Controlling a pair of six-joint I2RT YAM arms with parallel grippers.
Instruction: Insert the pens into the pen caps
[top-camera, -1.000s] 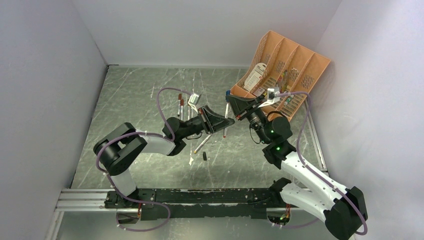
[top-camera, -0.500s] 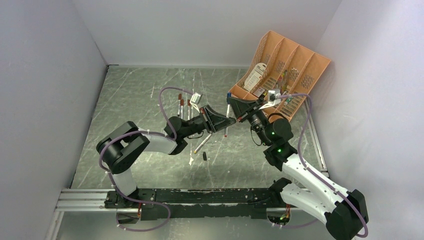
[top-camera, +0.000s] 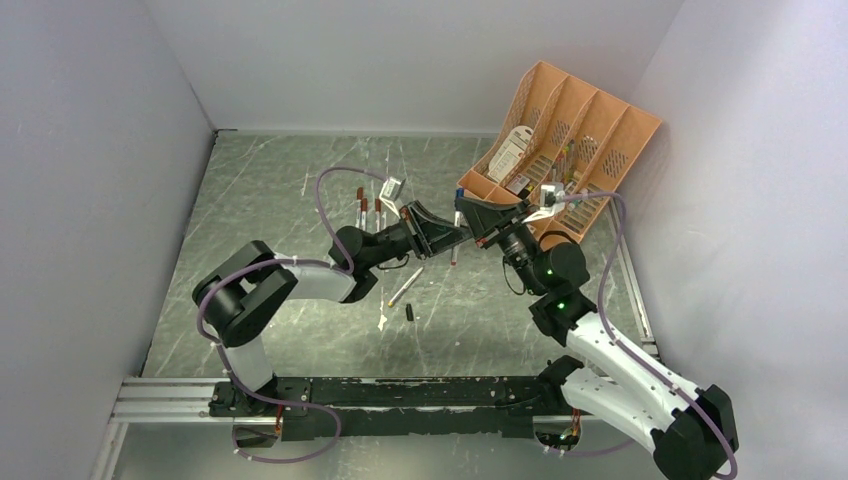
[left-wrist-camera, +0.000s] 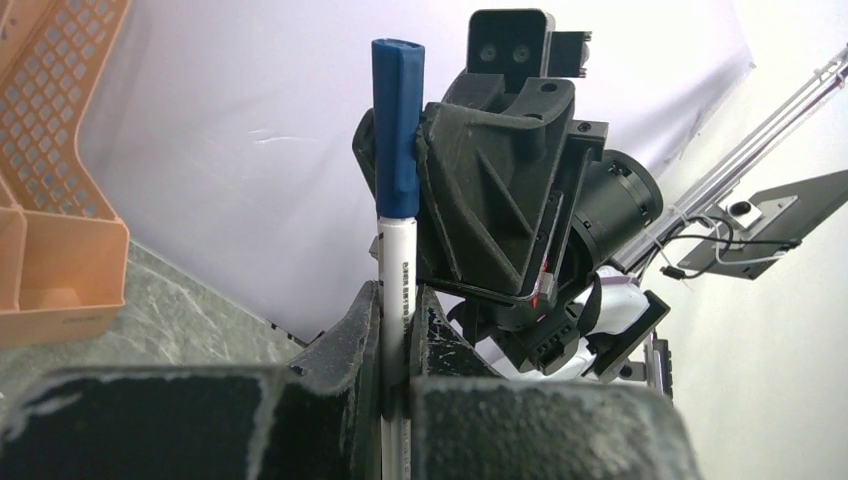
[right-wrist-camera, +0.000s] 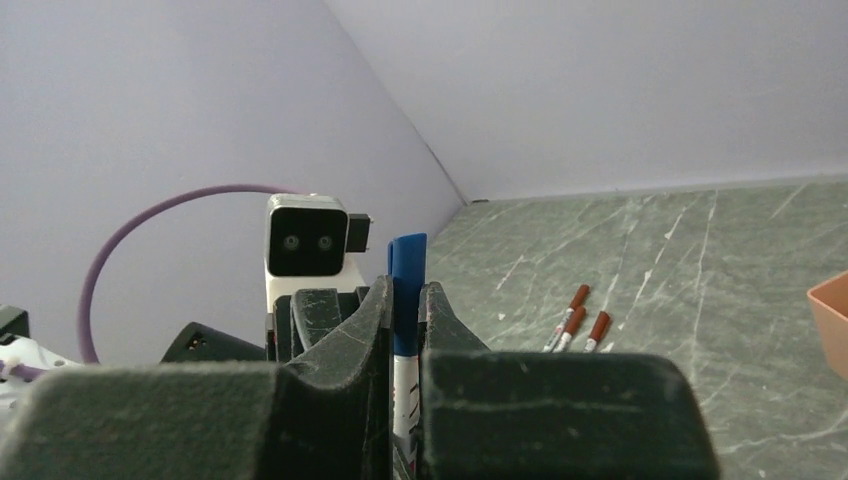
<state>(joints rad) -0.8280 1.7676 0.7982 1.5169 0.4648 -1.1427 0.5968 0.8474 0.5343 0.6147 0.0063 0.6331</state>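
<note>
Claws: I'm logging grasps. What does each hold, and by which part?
Left claw: pen, by its white barrel below the cap. Right claw: that blue cap, by its sides.

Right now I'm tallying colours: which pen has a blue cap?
The pen held in the air: the left gripper clamps its white barrel, the right gripper its blue cap. The three pens lying together on the table have red ends.

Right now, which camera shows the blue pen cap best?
The left wrist view: the blue cap shows nearly full length, sitting on the white pen. The right wrist view also shows it nearly full length, but smaller; the top external view shows a tiny speck.
</note>
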